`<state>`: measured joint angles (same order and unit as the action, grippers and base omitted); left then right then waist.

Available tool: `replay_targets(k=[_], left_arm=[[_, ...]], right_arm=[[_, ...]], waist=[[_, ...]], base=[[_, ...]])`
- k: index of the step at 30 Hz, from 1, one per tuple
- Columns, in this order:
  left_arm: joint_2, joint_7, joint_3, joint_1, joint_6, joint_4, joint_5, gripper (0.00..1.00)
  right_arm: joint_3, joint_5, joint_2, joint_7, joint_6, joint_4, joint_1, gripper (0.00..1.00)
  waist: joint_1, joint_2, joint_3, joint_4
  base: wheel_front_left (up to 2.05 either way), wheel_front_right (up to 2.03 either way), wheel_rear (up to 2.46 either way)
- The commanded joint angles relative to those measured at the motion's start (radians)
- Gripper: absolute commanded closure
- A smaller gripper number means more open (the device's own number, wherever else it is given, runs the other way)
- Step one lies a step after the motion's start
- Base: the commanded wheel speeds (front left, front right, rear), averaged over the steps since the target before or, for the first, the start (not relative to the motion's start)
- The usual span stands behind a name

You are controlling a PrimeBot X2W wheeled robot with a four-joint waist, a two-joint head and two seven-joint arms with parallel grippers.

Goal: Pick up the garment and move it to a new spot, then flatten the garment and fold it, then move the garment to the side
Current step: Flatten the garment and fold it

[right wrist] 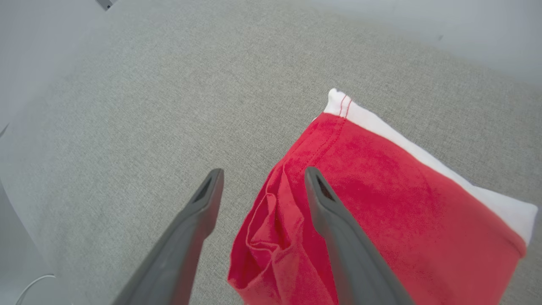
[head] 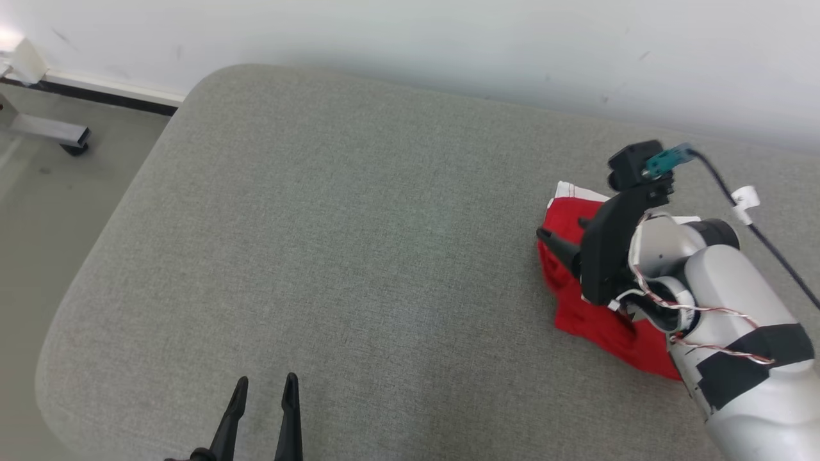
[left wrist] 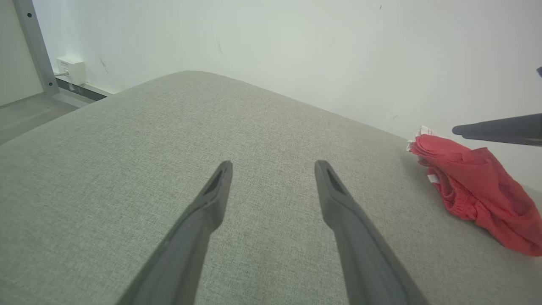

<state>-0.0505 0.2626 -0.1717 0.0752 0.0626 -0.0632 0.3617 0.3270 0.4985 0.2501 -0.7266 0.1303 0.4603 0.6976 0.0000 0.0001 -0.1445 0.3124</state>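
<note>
The red garment with a white band lies folded and bunched at the right side of the grey cushioned surface; my right arm covers part of it. My right gripper hovers just over the garment's left edge, open and holding nothing. In the right wrist view the garment lies under the right finger, and the gripper straddles its creased edge. My left gripper is open near the front edge, far from the garment. The left wrist view shows that gripper over bare cushion and the garment at far right.
A pale wall runs close behind the cushion. The floor lies off the cushion's left edge, with a metal frame on a caster and a white wall box. A black cable trails from my right wrist.
</note>
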Motion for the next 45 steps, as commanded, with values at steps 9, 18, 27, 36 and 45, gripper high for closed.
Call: replay_targets(k=[9,18,27,36,45], left_arm=[[0.000,0.002,0.025,0.032,0.005,0.007,-0.026,0.00],[0.000,0.002,0.029,0.039,0.011,0.007,-0.035,0.00],[0.001,0.002,0.035,0.026,0.015,0.008,-0.035,0.00],[0.001,0.002,0.030,0.008,0.019,0.002,-0.031,0.00],[0.001,0.002,0.041,0.027,0.010,0.003,-0.034,0.00]], right_arm=[[-0.142,0.013,0.082,0.190,0.000,-0.032,-0.062,0.00],[-0.186,-0.072,0.091,0.451,0.000,0.029,-0.199,0.00],[-0.061,-0.126,0.000,0.664,0.000,0.105,-0.223,0.00],[0.097,-0.128,-0.091,0.782,0.000,0.276,-0.207,1.00],[0.224,-0.069,-0.115,0.817,0.000,0.365,-0.205,1.00]], waist=[[0.0000,-0.0001,0.049,-0.043],[0.0000,-0.0001,0.058,-0.060],[0.0000,-0.0001,0.039,-0.063],[0.0000,-0.0001,0.023,-0.042],[0.0000,-0.0001,0.036,-0.053]], base=[[0.00,0.00,0.00],[0.00,0.00,0.00],[0.00,0.00,0.00],[0.00,0.00,0.00],[0.00,0.00,0.00]])
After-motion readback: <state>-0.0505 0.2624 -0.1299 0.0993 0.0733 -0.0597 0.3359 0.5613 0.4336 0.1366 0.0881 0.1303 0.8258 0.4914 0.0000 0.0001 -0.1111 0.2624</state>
